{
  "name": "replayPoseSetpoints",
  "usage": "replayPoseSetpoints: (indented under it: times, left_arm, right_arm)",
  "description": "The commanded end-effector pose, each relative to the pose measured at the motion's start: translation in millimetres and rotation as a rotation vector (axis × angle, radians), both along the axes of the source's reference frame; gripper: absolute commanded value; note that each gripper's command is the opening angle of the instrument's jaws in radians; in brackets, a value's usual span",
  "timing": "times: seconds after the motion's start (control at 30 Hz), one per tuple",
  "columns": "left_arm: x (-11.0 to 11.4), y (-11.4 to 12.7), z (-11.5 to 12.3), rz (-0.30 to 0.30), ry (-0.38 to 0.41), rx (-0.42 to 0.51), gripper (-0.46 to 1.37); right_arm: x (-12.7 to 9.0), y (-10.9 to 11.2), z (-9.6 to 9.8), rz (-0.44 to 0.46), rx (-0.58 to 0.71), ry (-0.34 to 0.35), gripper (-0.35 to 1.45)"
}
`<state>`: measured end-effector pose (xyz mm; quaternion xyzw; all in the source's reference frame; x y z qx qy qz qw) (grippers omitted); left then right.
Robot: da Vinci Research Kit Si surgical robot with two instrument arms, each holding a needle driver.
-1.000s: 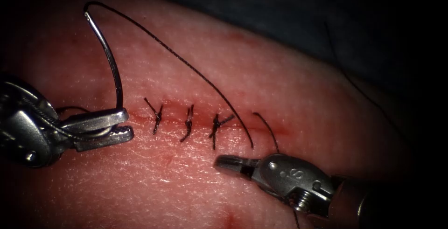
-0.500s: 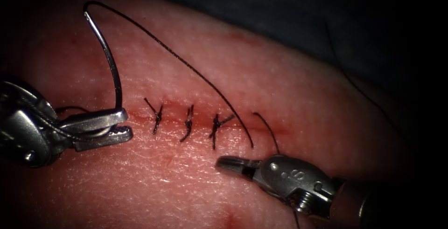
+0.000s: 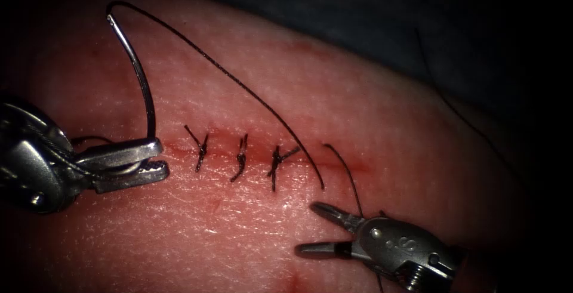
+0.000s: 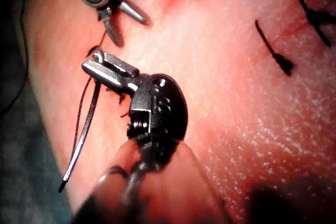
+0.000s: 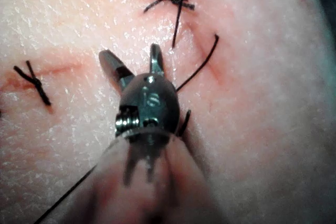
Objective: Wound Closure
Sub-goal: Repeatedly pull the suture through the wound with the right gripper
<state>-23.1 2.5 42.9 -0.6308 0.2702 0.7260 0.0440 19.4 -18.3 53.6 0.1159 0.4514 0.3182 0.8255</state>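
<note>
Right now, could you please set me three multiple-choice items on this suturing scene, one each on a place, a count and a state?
1. Where does the left tool hold the needle?
A. near its tip
B. at mid-curve
C. near its thread end

2. How many tied stitches cross the cut?
A. one
B. three
C. five

3. How are the right tool's fingers?
A. spread, holding nothing
B. shut on the thread
C. shut on the tissue

Answers: 1 A, the thread leaves the needle's far, raised end; 2 B, three dark knots sit in a row; 3 A, the fingers stand apart.
</note>
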Motion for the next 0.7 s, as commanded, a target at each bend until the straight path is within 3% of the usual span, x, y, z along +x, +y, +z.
replayPoseSetpoints:
  times: [0.03,0.33,0.7]
  left_arm:
    - [0.0,0.0,0.0,0.007,0.002,0.002,-0.35]
    - [0.0,0.0,0.0,0.007,0.002,0.002,-0.35]
    - [0.0,0.0,0.0,0.007,0.002,0.002,-0.35]
  right_arm:
    - [-0.4,0.1,0.0,0.006,0.001,-0.004,0.91]
    - [-2.3,1.4,0.3,0.054,0.002,-0.043,0.94]
    - [0.6,3.6,1.3,0.064,0.018,-0.033,0.85]
